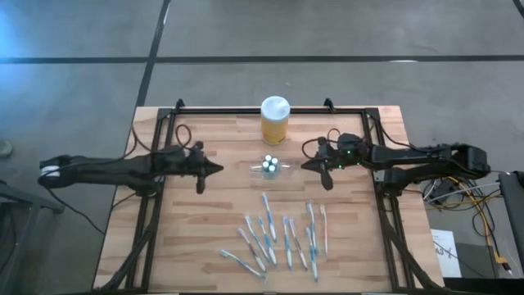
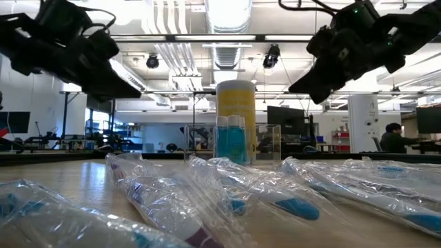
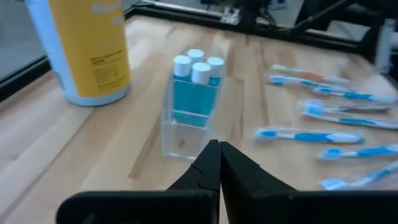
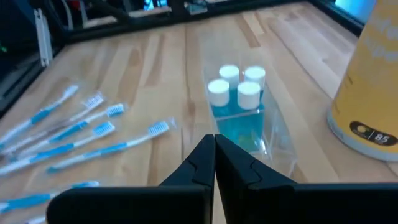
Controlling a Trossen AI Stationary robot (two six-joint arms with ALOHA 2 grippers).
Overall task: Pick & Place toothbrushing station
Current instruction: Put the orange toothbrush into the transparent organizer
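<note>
Clear holder (image 1: 269, 167) with white-capped pieces (image 1: 270, 161), standing just in front of the yellow jar (image 1: 274, 120).
Toothbrushes (image 1: 278, 235) lie scattered farther from the jar, apart from the holder. Left gripper (image 1: 218, 169) and right gripper (image 1: 306, 165) hover on opposite sides of the holder, each with fingers pressed together, holding nothing.

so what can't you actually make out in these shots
- Toothbrushes, low view: blurred by closeness and clear wrappers; no count possible.
- Clear holder, high view: small, but the white-capped pieces can be seen to number four; both wrist views show four too.
- Yellow jar, right wrist view: top cut off by the edge; label unreadable.
- Left hand and right hand: fingers together, holding nothing.
</note>
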